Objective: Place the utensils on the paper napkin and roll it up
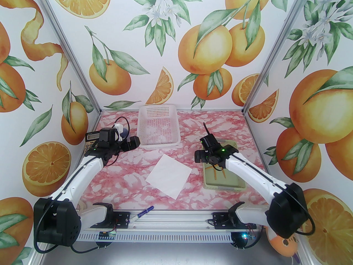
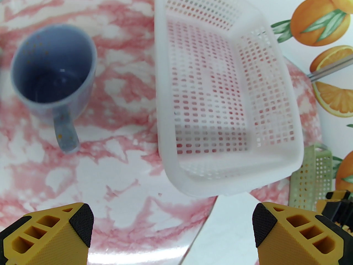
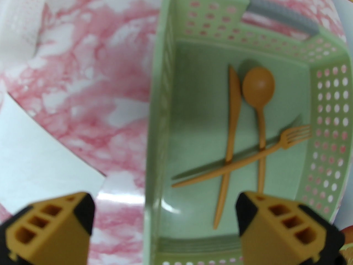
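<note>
Right wrist shows nothing done yet: utensils (image 3: 242, 157) lie crossed inside the green tray (image 3: 154, 120), right tool (image 3: 165, 210) spread empty above them, paper napkin (image 1: 168, 175) flat and bare on the table (image 1: 190, 131) beside that tray, left tool (image 2: 172, 221) gaping empty, well apart from the tray.

A green tray (image 3: 155, 114) with perforated walls and a grey handle (image 3: 284, 18) at its far end sits on the pink marbled table (image 3: 91, 87). Inside it lie an orange-brown knife (image 3: 234, 106) and spoon (image 3: 259, 87), side by side, bowl and blade far. A fork (image 3: 242, 161) lies slantwise across both handles, tines to the right. Left of the tray, a corner of the paper napkin (image 3: 35, 153) is visible. The right gripper (image 3: 165, 211) hovers with its fingers (image 3: 278, 225) spread wide, nothing between them.
</note>
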Available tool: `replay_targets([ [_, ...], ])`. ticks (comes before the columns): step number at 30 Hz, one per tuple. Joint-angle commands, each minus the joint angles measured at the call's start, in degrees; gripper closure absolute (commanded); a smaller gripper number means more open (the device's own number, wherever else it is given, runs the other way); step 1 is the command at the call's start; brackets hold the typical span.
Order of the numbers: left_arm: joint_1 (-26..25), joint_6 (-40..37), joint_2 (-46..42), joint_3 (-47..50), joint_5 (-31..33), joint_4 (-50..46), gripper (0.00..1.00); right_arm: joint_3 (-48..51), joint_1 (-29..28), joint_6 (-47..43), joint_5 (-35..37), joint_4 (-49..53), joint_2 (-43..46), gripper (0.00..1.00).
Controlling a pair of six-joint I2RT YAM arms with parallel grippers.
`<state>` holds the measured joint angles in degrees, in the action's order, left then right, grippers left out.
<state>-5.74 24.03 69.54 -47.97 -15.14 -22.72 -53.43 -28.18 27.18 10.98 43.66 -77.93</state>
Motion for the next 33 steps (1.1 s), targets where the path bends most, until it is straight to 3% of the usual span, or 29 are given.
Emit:
replay_targets([
  [1,-0.4,0.9,-0.4,0.5,0.1,0.1,0.00,0.8,-0.6,2.0,0.1,-1.3,-2.5,0.20],
  [18,-0.3,0.1,-1.1,-0.5,2.2,-1.5,0.00,-0.7,-0.6,1.9,0.7,-0.8,-7.9,0.79],
  [24,-0.4,-0.5,-1.1,-1.7,3.0,-2.5,0.00,-2.0,-0.6,1.5,1.0,-0.3,-9.0,0.89],
  [33,-0.3,-1.4,-0.1,-4.4,3.7,-4.5,0.00,-5.7,1.8,-1.4,0.1,-0.5,-11.2,0.96],
])
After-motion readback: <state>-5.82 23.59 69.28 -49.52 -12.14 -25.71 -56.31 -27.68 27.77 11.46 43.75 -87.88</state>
